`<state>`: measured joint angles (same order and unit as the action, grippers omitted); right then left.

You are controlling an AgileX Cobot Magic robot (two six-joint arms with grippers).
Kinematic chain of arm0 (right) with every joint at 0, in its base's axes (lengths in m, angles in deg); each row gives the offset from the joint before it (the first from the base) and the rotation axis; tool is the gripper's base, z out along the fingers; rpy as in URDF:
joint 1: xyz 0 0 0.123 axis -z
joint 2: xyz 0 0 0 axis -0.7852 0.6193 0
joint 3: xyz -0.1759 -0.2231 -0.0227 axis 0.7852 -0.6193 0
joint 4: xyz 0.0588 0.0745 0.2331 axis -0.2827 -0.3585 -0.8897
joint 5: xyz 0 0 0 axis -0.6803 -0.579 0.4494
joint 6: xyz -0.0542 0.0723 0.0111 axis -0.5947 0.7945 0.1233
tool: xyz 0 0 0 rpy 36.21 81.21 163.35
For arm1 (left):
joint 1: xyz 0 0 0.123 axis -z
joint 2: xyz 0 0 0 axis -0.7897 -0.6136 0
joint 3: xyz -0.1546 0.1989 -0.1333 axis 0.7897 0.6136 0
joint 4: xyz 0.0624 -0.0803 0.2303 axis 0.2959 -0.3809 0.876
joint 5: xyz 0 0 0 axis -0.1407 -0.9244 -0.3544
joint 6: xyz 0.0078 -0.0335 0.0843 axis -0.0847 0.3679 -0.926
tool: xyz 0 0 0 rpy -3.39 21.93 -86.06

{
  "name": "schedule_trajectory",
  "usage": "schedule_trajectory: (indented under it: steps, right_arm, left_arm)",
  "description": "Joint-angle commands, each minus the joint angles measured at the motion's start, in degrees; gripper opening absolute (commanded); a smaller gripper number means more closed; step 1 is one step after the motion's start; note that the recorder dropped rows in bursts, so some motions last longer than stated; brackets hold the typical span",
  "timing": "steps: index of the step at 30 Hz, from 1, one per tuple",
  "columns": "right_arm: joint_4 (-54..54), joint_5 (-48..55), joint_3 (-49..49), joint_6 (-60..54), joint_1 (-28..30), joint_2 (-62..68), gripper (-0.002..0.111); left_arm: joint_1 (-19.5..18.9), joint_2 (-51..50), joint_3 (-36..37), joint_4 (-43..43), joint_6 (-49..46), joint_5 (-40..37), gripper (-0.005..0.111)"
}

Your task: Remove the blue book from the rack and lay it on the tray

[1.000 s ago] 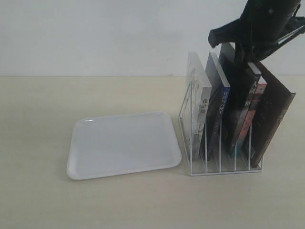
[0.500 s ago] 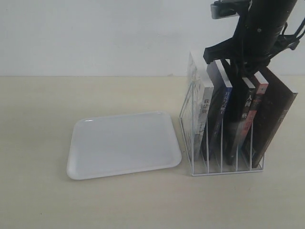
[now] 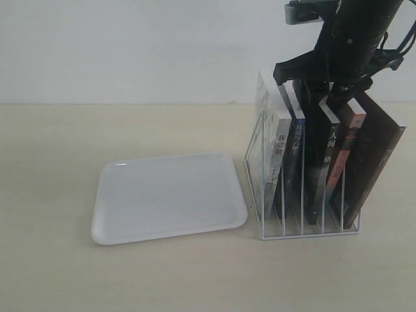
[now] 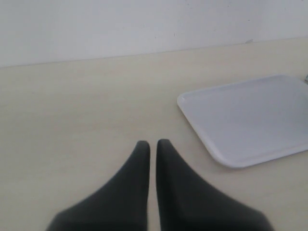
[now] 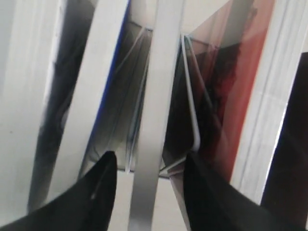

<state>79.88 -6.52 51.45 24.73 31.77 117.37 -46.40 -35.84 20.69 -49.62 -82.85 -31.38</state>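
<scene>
The blue book stands in the second slot from the left of the white wire rack. My right gripper hovers over the rack's top, open. In the right wrist view, the right gripper straddles the white page edge of the black-spined book, with a gap on each side. The blue book stands just outside one finger. The white tray lies flat to the left of the rack. My left gripper is shut on nothing, low over the table near the tray.
The rack also holds a white book, the black-spined book, a red-spined book and a dark brown book leaning right. A rack wire runs beside the right finger. Beige table surrounds the tray.
The black-spined book, held lifted and tilted a second ago, has sunk back into its slot. The right gripper has opened and let it go.
</scene>
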Motion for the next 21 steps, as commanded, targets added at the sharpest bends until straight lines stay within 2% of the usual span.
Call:
schedule_trajectory:
  steps: [1,3,7,10,21]
  right_arm:
    - [0.47,-0.43,0.45,0.12,0.04,-2.85,0.033]
    - [0.57,-0.43,1.31,0.12,0.04,-4.47,0.029]
    - [0.00,-0.43,4.98,0.12,0.04,-7.47,0.029]
    - [-5.72,-0.43,8.36,0.12,0.04,-8.84,0.029]
    - [-9.56,-0.43,8.36,0.12,0.04,-4.31,0.029]
  left_arm:
    - [0.02,0.18,-0.19,0.05,0.39,0.88,0.005]
    - [0.02,0.18,-0.19,0.05,0.39,0.88,0.005]
    - [0.02,0.18,-0.19,0.05,0.39,0.88,0.005]
    - [0.02,0.18,-0.19,0.05,0.39,0.88,0.005]
    - [0.02,0.18,-0.19,0.05,0.39,0.88,0.005]
